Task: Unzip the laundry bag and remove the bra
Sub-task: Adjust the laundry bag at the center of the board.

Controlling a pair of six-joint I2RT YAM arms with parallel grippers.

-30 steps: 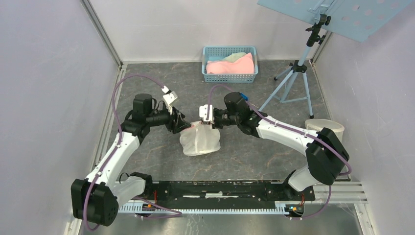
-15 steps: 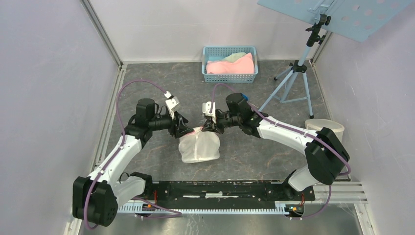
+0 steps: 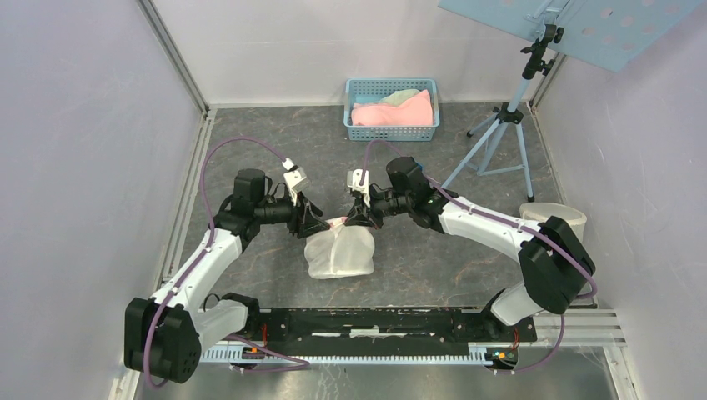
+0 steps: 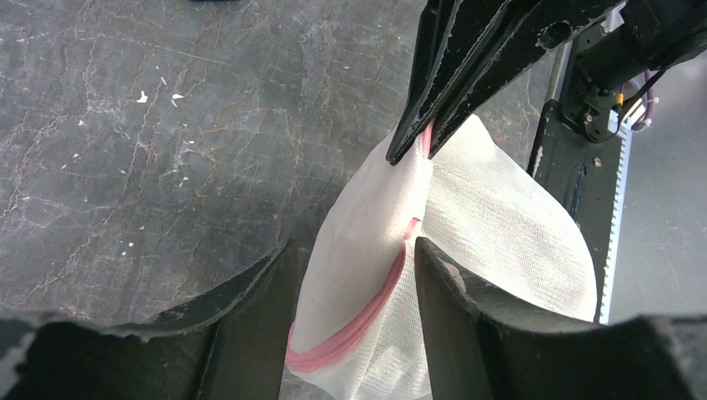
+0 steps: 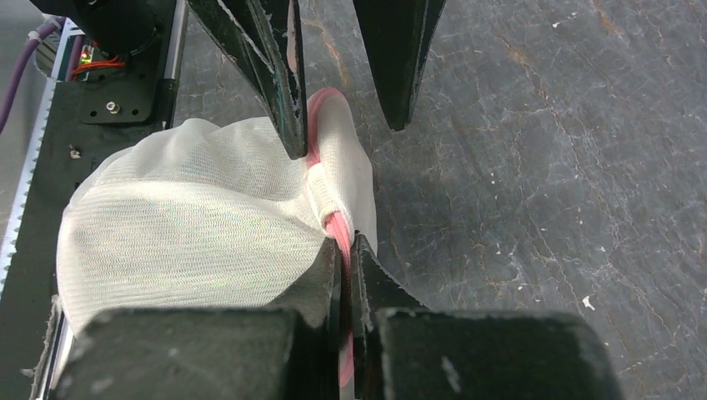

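Observation:
The white mesh laundry bag (image 3: 338, 250) with pink zip trim (image 4: 375, 308) hangs between my two grippers above the floor. My right gripper (image 3: 360, 218) is shut on the pink trim at the bag's top; its fingertips pinch it in the right wrist view (image 5: 348, 242). My left gripper (image 3: 315, 223) is open, its fingers (image 4: 250, 308) standing either side of the bag's other upper corner without clamping it. The bag also shows in the right wrist view (image 5: 183, 225). The bra is hidden; I cannot see it through the mesh.
A blue basket (image 3: 392, 125) with pink and pale cloths stands at the back. A tripod stand (image 3: 500, 142) is at the back right, and a white roll (image 3: 554, 218) lies by the right wall. The black rail (image 3: 375, 321) runs along the near edge.
The bag hangs much as before, only slightly lower. Both grippers have moved slightly toward the near edge, and the left arm has shifted a little lower.

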